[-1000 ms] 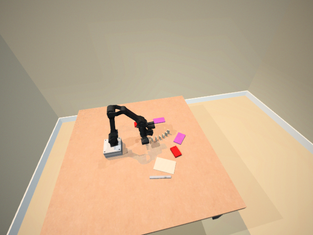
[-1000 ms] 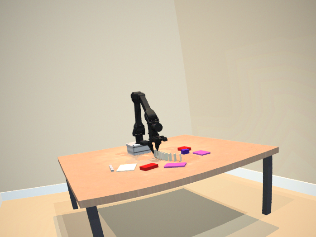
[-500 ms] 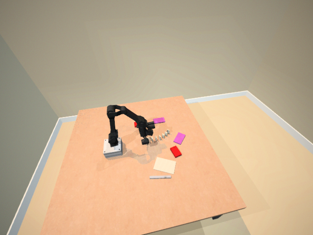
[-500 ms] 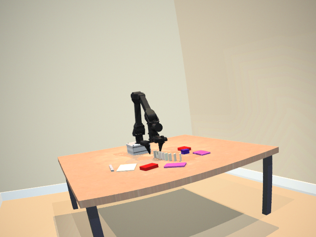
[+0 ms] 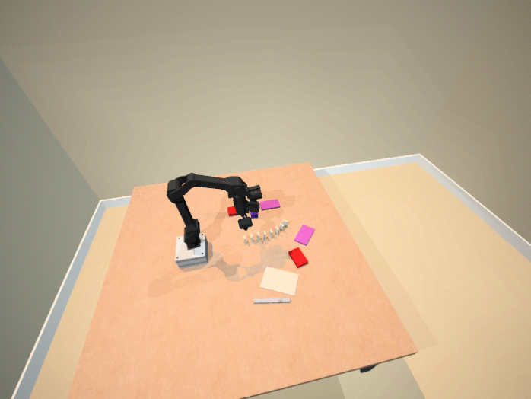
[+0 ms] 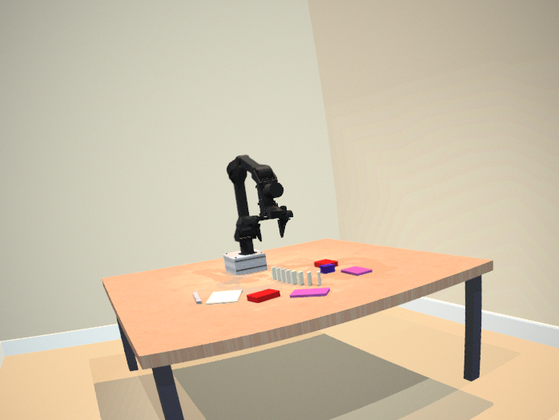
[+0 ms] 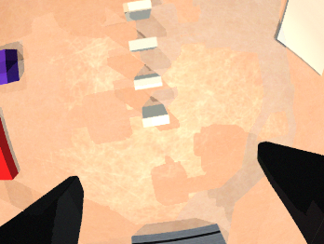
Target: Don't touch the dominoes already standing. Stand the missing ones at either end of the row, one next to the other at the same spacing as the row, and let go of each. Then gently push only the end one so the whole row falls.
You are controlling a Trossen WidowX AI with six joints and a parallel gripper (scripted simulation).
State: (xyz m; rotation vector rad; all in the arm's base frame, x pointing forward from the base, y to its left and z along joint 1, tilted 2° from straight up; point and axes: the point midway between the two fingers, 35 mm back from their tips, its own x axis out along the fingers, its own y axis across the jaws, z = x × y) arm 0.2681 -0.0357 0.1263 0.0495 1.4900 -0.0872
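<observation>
White domino row [image 5: 265, 235] [image 6: 293, 276] [image 7: 155, 121]: eight pieces are standing upright on the table [image 5: 171, 334] [image 6: 225, 334], forming a gentle curve
Black gripper [image 5: 250, 218] [image 6: 271, 237] [image 7: 170, 169]: its fingers are spreading wide apart with nothing between them, hovering above and near the base end of the row
Arm base [image 5: 184, 260] [image 6: 246, 266] [image 7: 177, 237]: this pale block is sitting past the row's nearer end, carrying the black arm
Purple block [image 5: 254, 215] [image 6: 327, 268] [image 7: 8, 67]: it is resting to the robot's left of the row
Red block [image 5: 232, 210] [image 6: 324, 262] [image 7: 6, 149]: it is lying on that same side of the row, near the purple one
Magenta slab [image 5: 270, 204] [image 6: 356, 270]: it is lying flat, also left of the row
Second magenta slab [image 5: 304, 234] [image 6: 310, 292]: it is lying just beyond the row's far end
Second red block [image 5: 297, 257] [image 6: 263, 295]: it is lying to the right of the row, near its far end
Cream sheet [image 5: 279, 280] [image 6: 224, 296] [image 7: 304, 33]: it is lying flat, right of the row
Grey bar [image 5: 271, 301] [image 6: 197, 297]: it is lying farther right of the row than the sheet
</observation>
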